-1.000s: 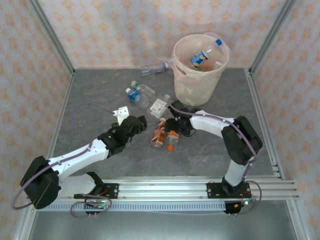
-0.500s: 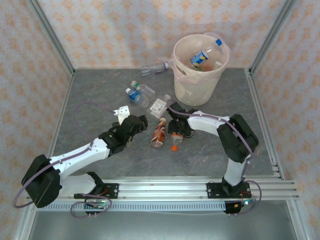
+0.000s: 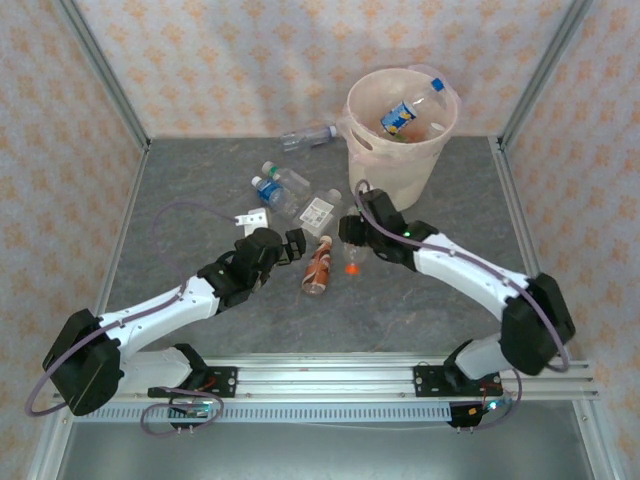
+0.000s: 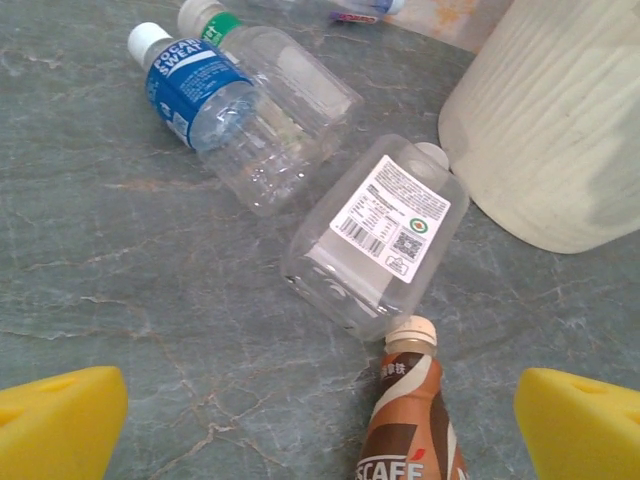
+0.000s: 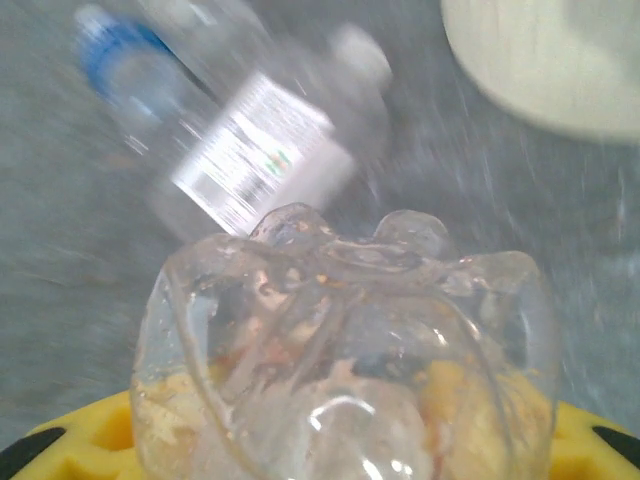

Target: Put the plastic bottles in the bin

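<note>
Right gripper [image 3: 347,240] clamped on crushed clear orange-capped bottle [image 5: 340,340]; round beige plastic bin [image 3: 385,175] just beyond jaws. Left gripper [image 4: 320,420] wide open, brown coffee bottle [image 4: 410,420] just ahead of jaws. Two binned, about five to go.

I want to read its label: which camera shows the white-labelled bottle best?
Left wrist: the white-labelled bottle lies whole and sharp, label facing up. Right wrist shows it blurred behind a nearer clear bottle. Top external shows it small, near the bin.

Grey marbled tabletop [image 3: 180,180] across mid-frame. Peach floral walls [image 3: 230,60] along top and sides, evenly lit. Aluminium posts [image 3: 101,70] in upper corners; slotted rail [image 3: 330,375] along bottom.
</note>
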Action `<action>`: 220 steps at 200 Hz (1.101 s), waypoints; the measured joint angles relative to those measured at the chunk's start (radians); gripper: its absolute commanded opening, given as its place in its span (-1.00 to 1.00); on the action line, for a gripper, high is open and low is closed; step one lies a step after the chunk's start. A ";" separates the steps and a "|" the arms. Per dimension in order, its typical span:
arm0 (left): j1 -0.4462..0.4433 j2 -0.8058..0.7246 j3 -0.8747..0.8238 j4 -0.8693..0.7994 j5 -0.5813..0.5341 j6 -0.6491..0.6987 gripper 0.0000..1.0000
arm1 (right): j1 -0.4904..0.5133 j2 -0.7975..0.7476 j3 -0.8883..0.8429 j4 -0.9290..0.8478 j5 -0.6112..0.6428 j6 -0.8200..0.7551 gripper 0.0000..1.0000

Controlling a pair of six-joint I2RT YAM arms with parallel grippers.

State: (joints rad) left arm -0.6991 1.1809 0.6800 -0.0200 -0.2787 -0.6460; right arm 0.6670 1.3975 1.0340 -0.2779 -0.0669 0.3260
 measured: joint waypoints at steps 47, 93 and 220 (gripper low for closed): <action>0.001 0.030 0.001 0.006 0.034 0.000 1.00 | 0.000 -0.047 0.142 0.175 0.051 -0.129 -0.12; 0.001 0.040 0.021 0.003 0.071 0.021 1.00 | -0.018 -0.006 0.370 0.244 0.129 -0.293 -0.11; -0.029 0.105 0.100 -0.105 0.193 0.105 1.00 | -0.325 0.378 0.961 0.032 0.335 -0.513 0.06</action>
State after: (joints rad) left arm -0.7277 1.2854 0.7803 -0.1253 -0.0856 -0.5411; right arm 0.3420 1.7756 1.9953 -0.2459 0.2676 -0.1875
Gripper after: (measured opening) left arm 0.993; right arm 0.523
